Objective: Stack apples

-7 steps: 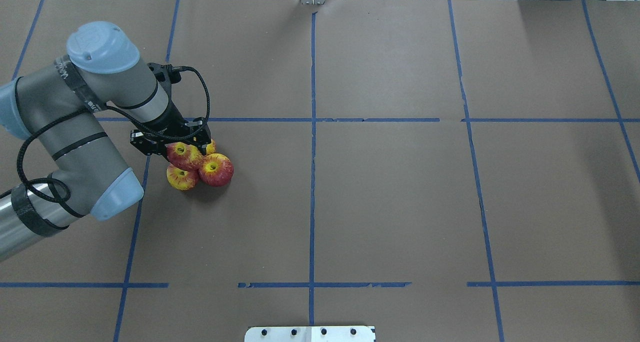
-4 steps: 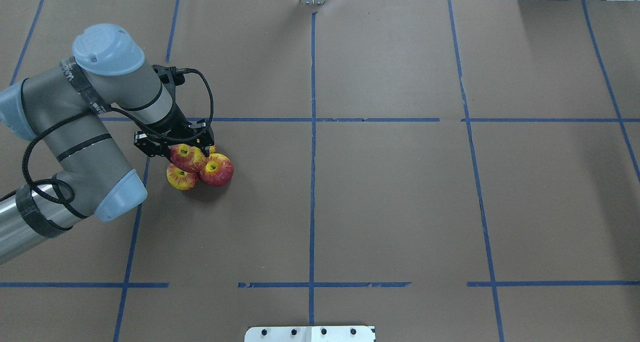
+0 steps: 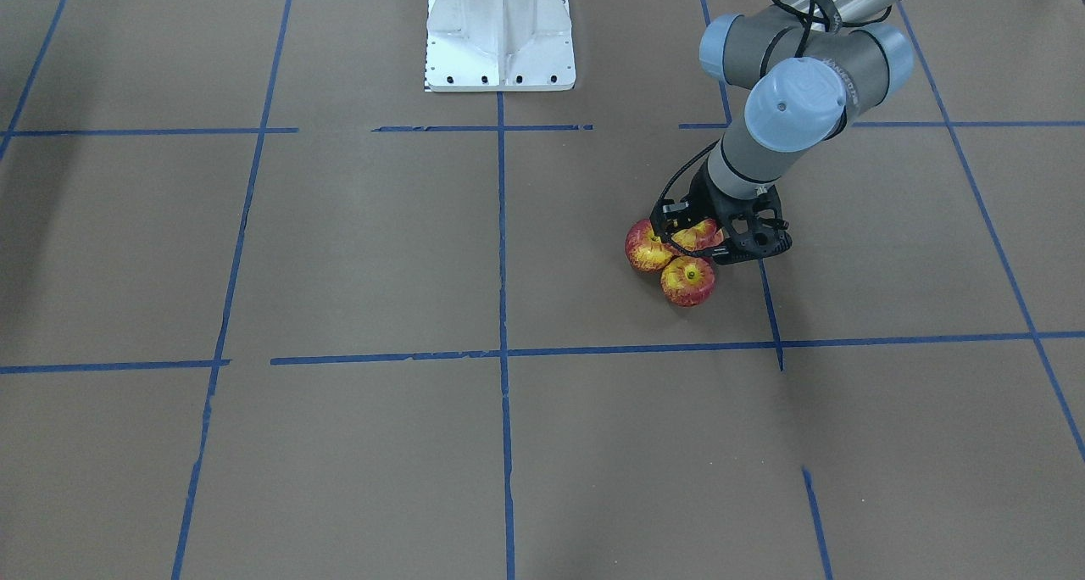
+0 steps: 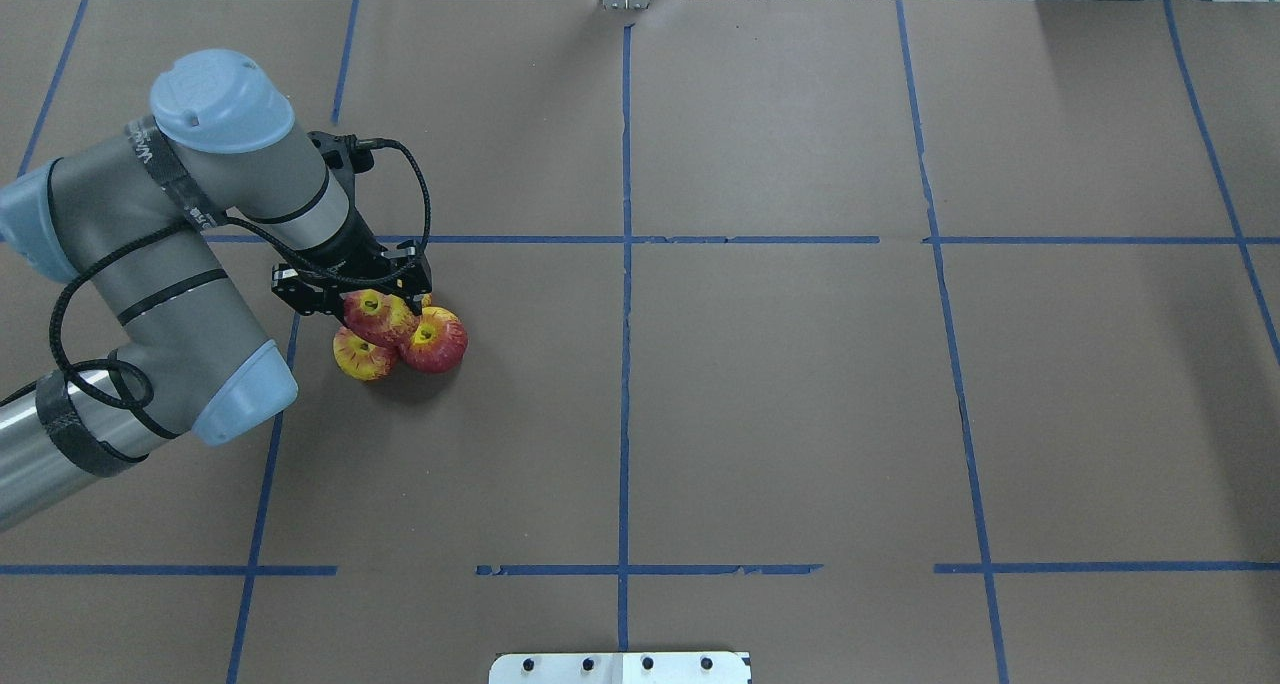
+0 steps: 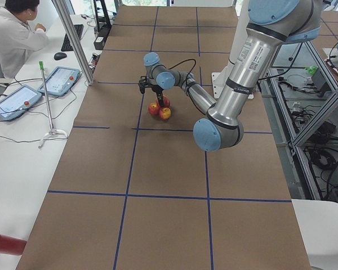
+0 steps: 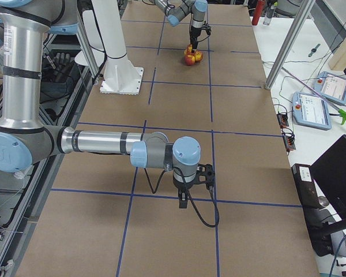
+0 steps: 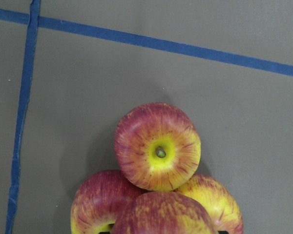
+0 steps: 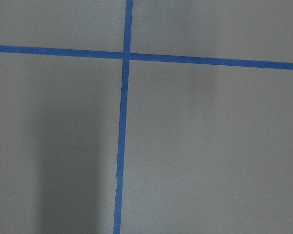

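Apples [image 4: 434,341], four small red-and-yellow ones, are gathered on the left part of the bench [image 4: 780,414]. My left fingers [image 4: 365,302] pinch the fourth apple [image 7: 158,214] by its sides and hold it directly over the others. The three base apples [image 7: 157,146] sit touching in a tight triangle. I judge that this leaves a hollow in the middle to cradle the top one. I cannot tell whether the held apple already rests on them.

Around the cluster there is only brown bench and blue tape lines [image 7: 166,45]. Nothing blocks the way, though round fruit could roll apart if pressed off centre. Farther off stands the white robot pedestal [image 3: 500,37]. My right fingers [image 6: 184,201] hang clear above the bench, well apart from the apples, and I cannot tell whether they are spread. Beyond the bench's end, a seated person [image 5: 14,39] works at a desk.
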Motion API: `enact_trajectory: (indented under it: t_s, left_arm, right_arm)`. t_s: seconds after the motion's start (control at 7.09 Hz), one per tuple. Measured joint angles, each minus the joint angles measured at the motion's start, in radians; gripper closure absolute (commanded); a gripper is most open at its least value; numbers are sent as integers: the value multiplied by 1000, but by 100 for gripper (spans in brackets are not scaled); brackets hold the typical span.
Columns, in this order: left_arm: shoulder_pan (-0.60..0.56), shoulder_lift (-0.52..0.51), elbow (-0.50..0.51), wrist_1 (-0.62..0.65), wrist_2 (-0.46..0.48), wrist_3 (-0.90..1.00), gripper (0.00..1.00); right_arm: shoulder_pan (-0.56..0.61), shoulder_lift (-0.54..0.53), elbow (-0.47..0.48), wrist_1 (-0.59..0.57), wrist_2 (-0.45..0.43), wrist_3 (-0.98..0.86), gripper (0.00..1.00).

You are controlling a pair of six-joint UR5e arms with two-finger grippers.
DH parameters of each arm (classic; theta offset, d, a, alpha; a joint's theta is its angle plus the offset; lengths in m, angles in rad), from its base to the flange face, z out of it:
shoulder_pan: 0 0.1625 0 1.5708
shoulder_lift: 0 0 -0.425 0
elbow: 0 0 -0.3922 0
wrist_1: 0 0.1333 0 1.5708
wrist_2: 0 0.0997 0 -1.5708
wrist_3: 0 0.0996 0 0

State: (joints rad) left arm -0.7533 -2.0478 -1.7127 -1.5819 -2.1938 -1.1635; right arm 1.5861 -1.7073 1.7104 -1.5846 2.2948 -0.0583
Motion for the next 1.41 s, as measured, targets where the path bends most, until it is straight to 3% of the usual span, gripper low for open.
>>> enact_trajectory:
  t_s: [0.14, 0.28, 0.42, 0.85, 1.13, 1.41]
  left_arm:
    - [0, 0, 3, -1, 0, 1, 39]
    - [0, 0, 5, -1, -1, 2, 4]
    - [0, 0, 5, -2, -1, 5, 0]
    - [-7, 4, -1, 2, -1, 11, 1]
    - [-89, 20, -56, 55, -6, 59, 1]
    - [-221, 34, -150, 183, -13, 254, 1]
  right_arm:
    - [0, 0, 0, 0, 0, 0, 0]
    - [0, 0, 0, 0, 0, 0, 0]
    - [0, 0, 0, 0, 0, 0, 0]
    - [0, 0, 0, 0, 0, 0, 0]
    - [0, 0, 0, 0, 1, 0, 0]
    - [0, 0, 0, 0, 0, 0, 0]
